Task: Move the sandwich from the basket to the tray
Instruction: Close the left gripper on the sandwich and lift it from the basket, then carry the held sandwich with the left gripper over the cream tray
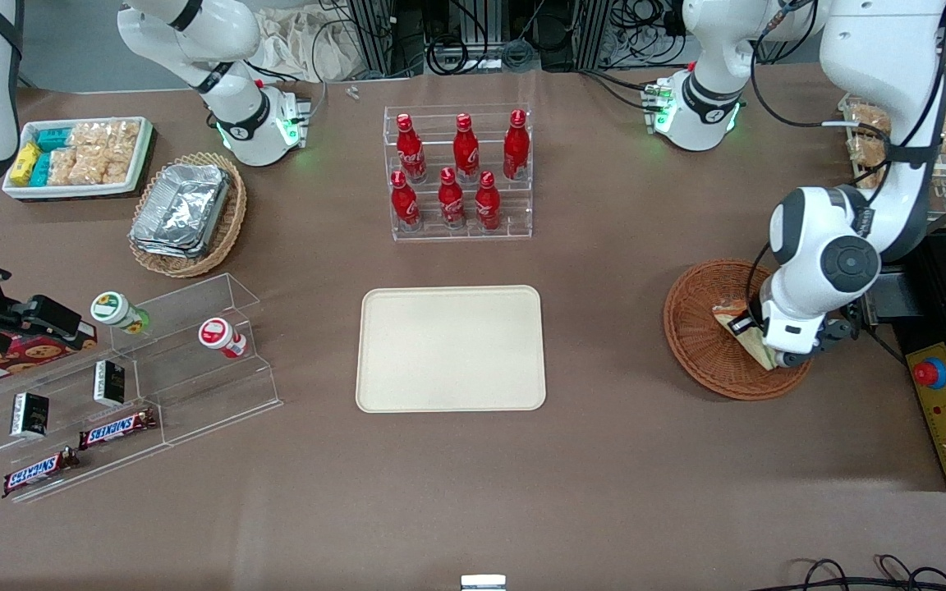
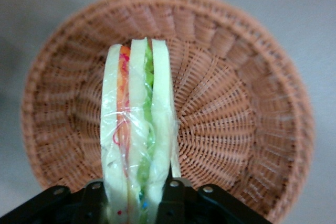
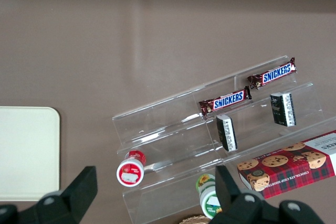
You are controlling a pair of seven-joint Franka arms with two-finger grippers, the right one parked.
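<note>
Sandwich [image 2: 137,129] pinched upright in the pincer [image 2: 134,195], arm bent down over the basket [image 1: 699,332]

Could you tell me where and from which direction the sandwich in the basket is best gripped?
Grip the sandwich across its flat bread faces, coming from above. It stands on edge over the basket, layers showing, so the broad faces suit the pads. The gripper already seems closed on it that way, above the basket.

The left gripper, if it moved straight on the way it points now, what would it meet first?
Probably the basket floor. The left gripper, shut on the sandwich, points down into it; the sandwich tip would likely touch first.
</note>
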